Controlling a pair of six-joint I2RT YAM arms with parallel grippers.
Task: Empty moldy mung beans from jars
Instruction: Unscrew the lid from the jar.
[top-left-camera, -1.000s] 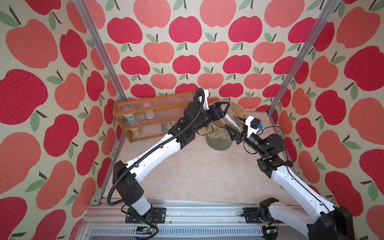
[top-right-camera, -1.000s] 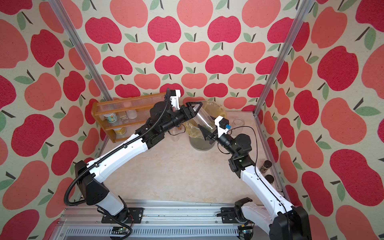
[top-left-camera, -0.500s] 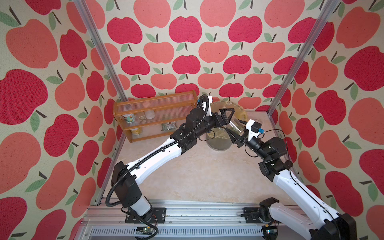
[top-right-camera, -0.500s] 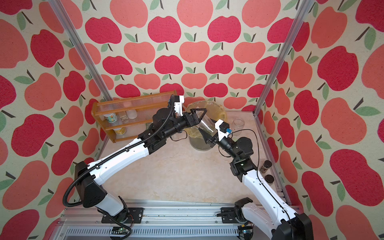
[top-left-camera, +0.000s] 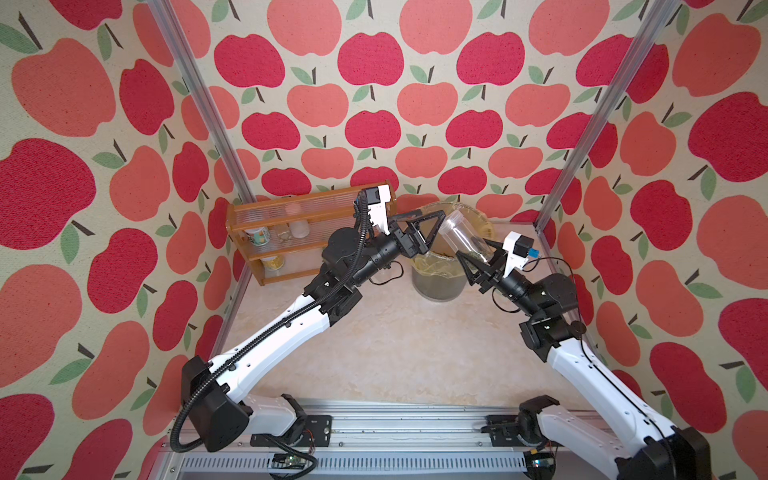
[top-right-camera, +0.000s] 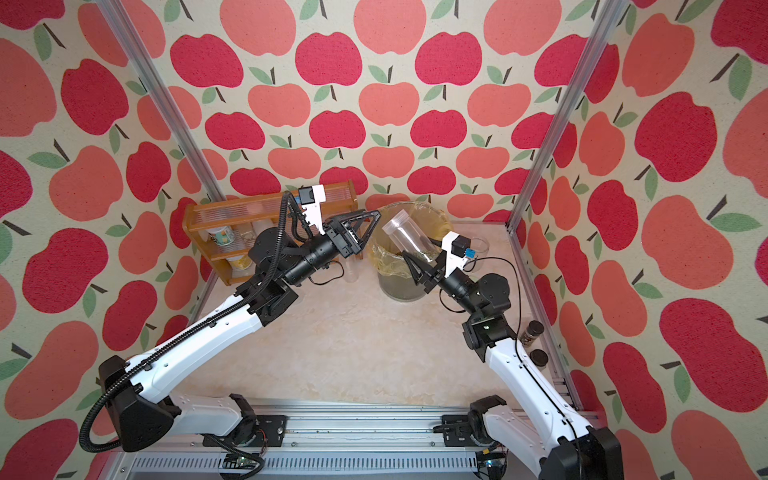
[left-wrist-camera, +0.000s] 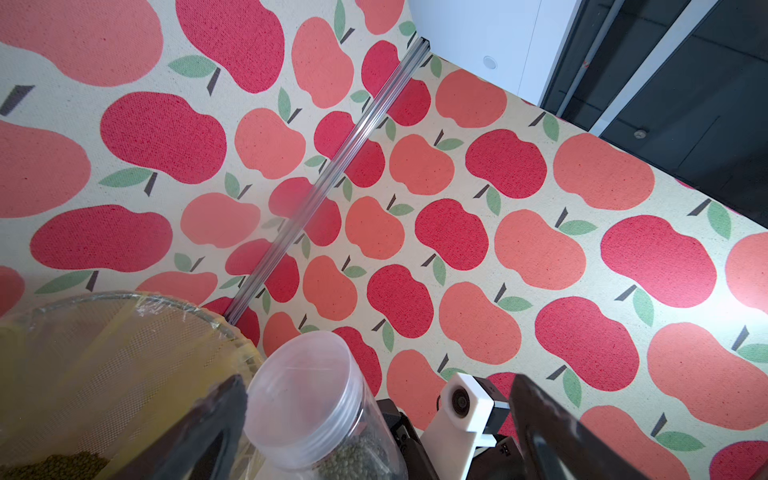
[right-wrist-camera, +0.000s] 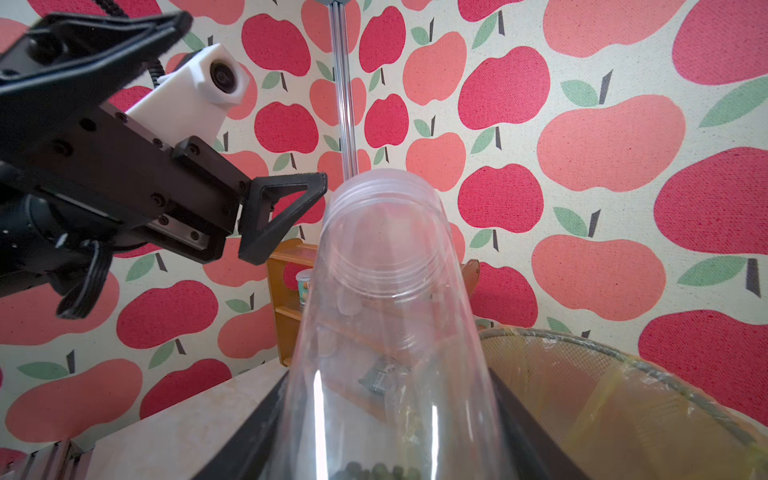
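Two arms: both reach in from the front rail and meet high over the bin (top-left-camera: 438, 286) at the back of the table (top-left-camera: 395, 345).
Left arm: it starts at the front left and slopes up across the table. It bends at the elbow and points its wrist at the bin.
Left gripper (top-left-camera: 438, 218): its two fingers (left-wrist-camera: 220, 411) are spread wide apart. It holds nothing. In the left wrist view one finger is on each side of the top end of the jar (top-left-camera: 455, 230), close by but not touching it.
Right arm: it starts at the front right and goes up along the right wall. It bends and leans in toward the bin.
Right gripper (top-left-camera: 473, 251): it is clamped on the low part of the jar.
Jar: it is tall, slim and clear. It is up in the air over the bin. It is tilted, with its top end up and toward the left gripper. A clear cap (left-wrist-camera: 299, 374) looks to be on the top.
Beans (left-wrist-camera: 353, 457): a small green heap sits at the low end of the jar, by the right gripper. More lie down inside the bin.
Bin: it is grey with a yellow bag (top-left-camera: 432, 266) in it. It stands on the table under the jar.
Rack (top-left-camera: 291, 216): it is orange and stands at the back left, near the bin.
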